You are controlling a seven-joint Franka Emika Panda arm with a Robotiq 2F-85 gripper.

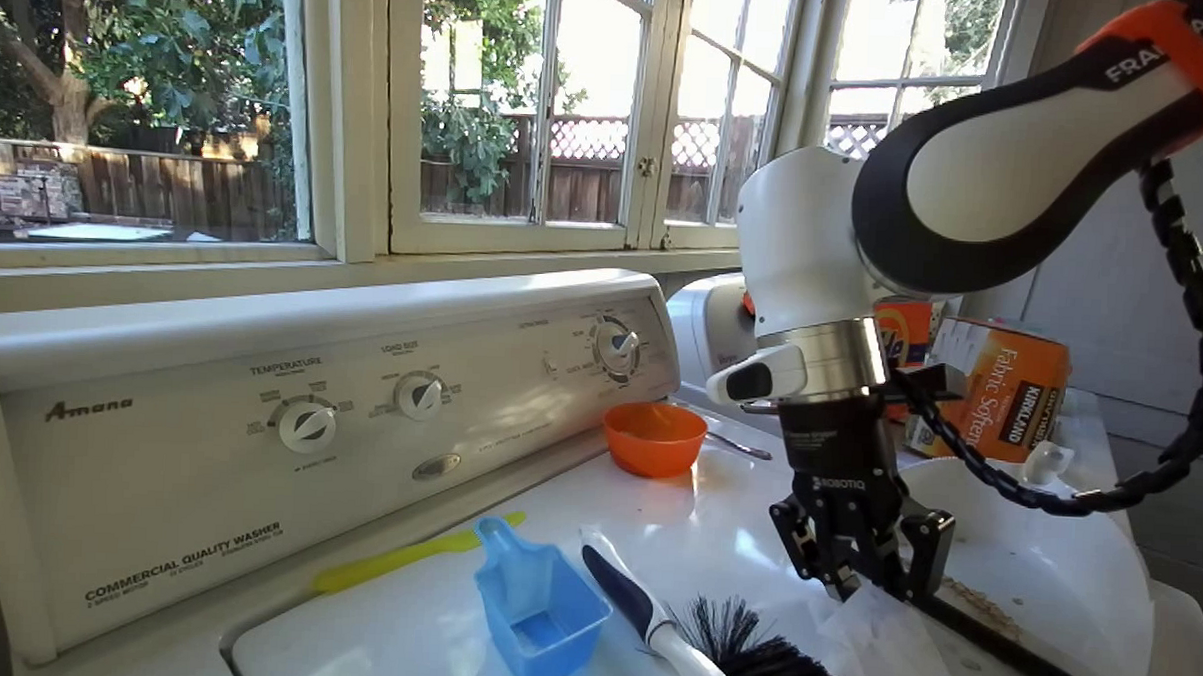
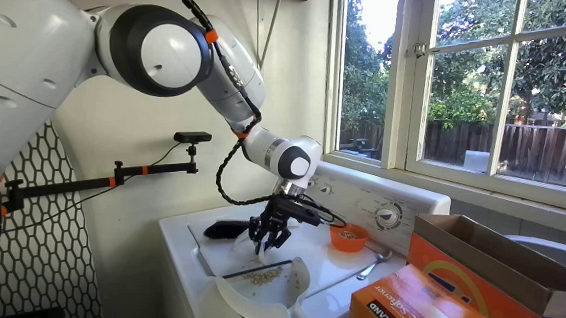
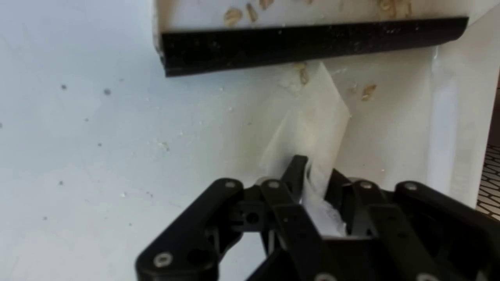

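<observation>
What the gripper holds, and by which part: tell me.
The gripper holds a thin white sheet, pinched at a gathered fold, the rest sticking out loose.

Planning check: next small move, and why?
Probably nudge the thin white papery sheet toward the straight black lip of the white dustpan: the black gripper pinches the sheet, and tan oat-like flakes lie on the white washer lid just outside that lip.

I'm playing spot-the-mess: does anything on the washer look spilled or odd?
Yes! A couple of tan flakes lie on the washer top just outside the dustpan, near the white tissue in the gripper. That looks spilled, because a pile of similar bits sits inside the dustpan.
</observation>
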